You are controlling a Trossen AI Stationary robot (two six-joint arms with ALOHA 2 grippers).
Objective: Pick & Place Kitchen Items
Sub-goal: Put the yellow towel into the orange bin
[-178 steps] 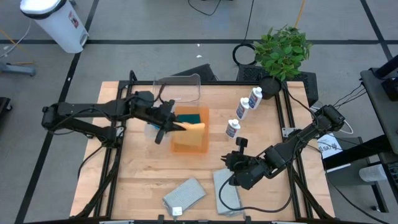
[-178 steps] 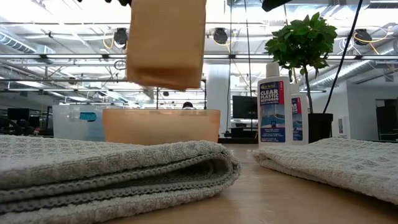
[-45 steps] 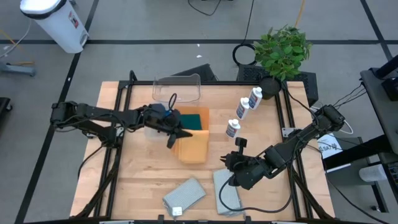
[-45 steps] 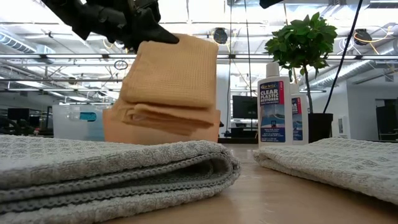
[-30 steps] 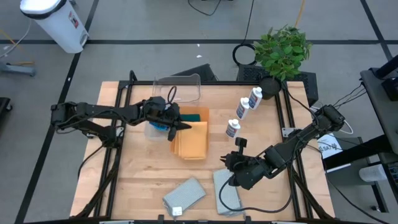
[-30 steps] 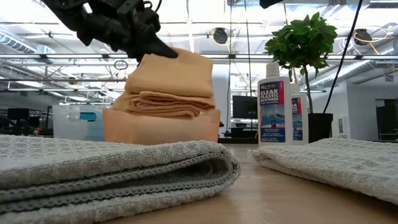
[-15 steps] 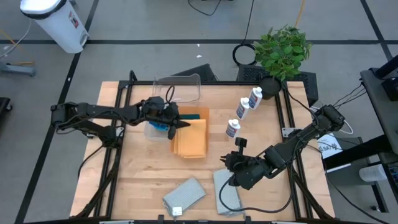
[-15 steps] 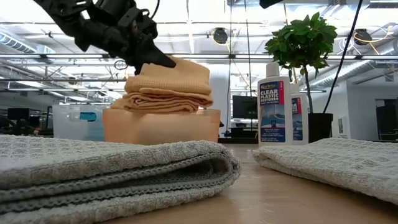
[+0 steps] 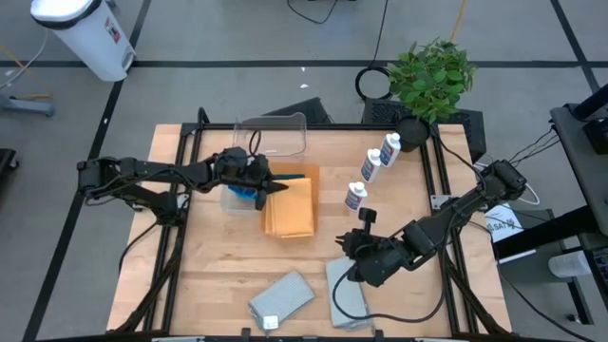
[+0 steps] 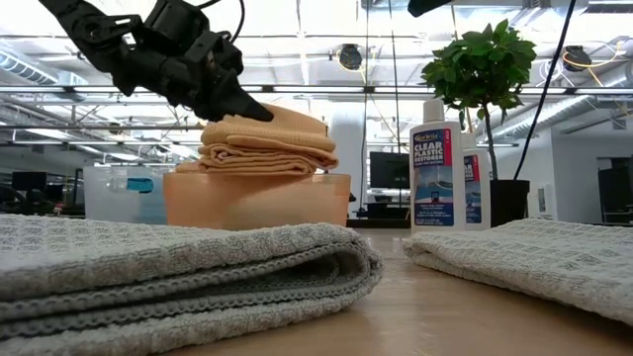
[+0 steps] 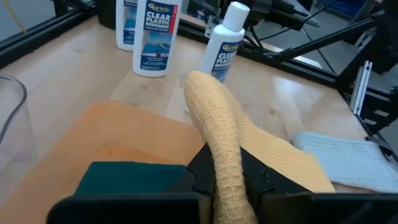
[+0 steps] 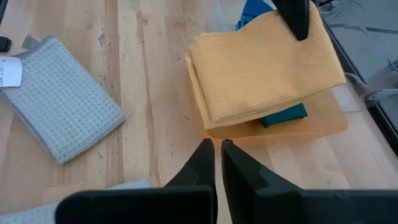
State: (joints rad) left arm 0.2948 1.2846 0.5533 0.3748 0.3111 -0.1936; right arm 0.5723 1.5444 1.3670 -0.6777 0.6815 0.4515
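My left gripper is shut on a folded orange cloth, which lies in a stack on an orange square tray. A dark green pad lies on the same tray, partly under the cloth. My right gripper is shut and empty, above the wood near a grey folded cloth. A second grey cloth lies flat at the near edge. Three white blue-labelled bottles stand upright at the far right. My left gripper pinches a rolled fold of the orange cloth between its two fingers, at the cloth's far left end. The fingers come from the table's left, slanting down. The cloth's other layers lie on the tray; the held fold stands a little higher.
A clear plastic tub stands at the far edge, behind the tray. A blue sponge lies under the left arm. A green potted plant stands past the far right corner. Black frame rails run along the table's sides.
My left gripper has gone down and a little toward the far edge, still shut on the orange cloth. The cloth has sunk onto the tray into a lower, flatter stack.
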